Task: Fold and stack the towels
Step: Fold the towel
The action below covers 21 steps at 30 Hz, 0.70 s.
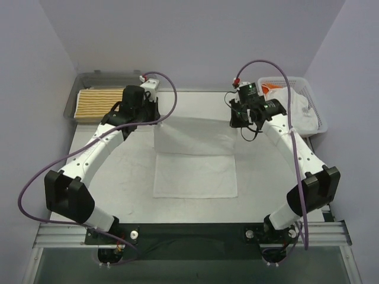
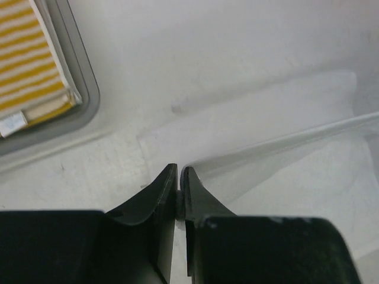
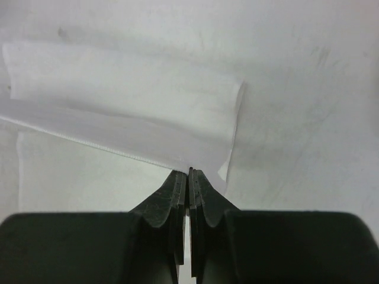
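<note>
A plain white towel (image 1: 195, 160) lies in the middle of the table, its far part lifted and held taut between both grippers. My left gripper (image 1: 149, 115) is shut on the towel's far left corner; in the left wrist view the gripper (image 2: 179, 174) pinches the cloth (image 2: 266, 148). My right gripper (image 1: 238, 121) is shut on the far right corner; in the right wrist view the gripper (image 3: 189, 173) pinches the towel (image 3: 130, 112). A folded yellow-and-white striped towel (image 1: 100, 105) lies in the grey tray, also seen in the left wrist view (image 2: 29, 65).
The clear grey tray (image 1: 80, 80) stands at the back left. A white mesh basket (image 1: 317, 112) at the back right holds white cloth (image 1: 293, 106) and something orange (image 1: 271, 87). Purple cables arc over both arms.
</note>
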Each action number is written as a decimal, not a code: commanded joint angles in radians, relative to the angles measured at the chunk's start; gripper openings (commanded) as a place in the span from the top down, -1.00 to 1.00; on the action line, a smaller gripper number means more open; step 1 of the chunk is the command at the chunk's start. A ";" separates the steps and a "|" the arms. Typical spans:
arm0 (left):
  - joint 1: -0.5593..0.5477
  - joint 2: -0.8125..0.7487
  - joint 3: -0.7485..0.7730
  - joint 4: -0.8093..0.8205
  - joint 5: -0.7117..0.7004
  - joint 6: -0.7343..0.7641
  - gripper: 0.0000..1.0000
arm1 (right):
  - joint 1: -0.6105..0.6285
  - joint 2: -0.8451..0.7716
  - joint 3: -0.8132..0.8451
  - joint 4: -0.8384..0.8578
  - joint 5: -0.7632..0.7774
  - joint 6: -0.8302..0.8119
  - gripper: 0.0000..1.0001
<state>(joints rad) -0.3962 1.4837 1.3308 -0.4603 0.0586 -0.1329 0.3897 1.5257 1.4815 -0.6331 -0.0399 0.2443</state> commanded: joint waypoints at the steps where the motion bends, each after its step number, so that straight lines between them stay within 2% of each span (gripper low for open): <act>1: 0.031 0.075 0.123 0.095 -0.117 0.068 1.00 | -0.066 0.091 0.147 -0.063 0.106 -0.051 1.00; 8: 0.059 0.210 0.260 0.238 -0.144 0.065 1.00 | -0.143 0.264 0.439 -0.059 0.100 -0.094 1.00; 13: 0.082 0.271 0.323 0.296 -0.176 0.052 1.00 | -0.147 0.361 0.629 -0.040 0.141 -0.146 1.00; 17: 0.102 0.302 0.326 0.347 -0.184 0.038 1.00 | -0.156 0.425 0.706 -0.024 0.147 -0.163 1.00; 21: 0.115 0.323 0.346 0.393 -0.183 0.032 1.00 | -0.158 0.445 0.711 0.013 0.140 -0.175 1.00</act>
<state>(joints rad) -0.3389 1.7908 1.6192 -0.1448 -0.0147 -0.1143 0.2699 1.9633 2.1548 -0.6308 -0.0174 0.1181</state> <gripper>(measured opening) 0.182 0.037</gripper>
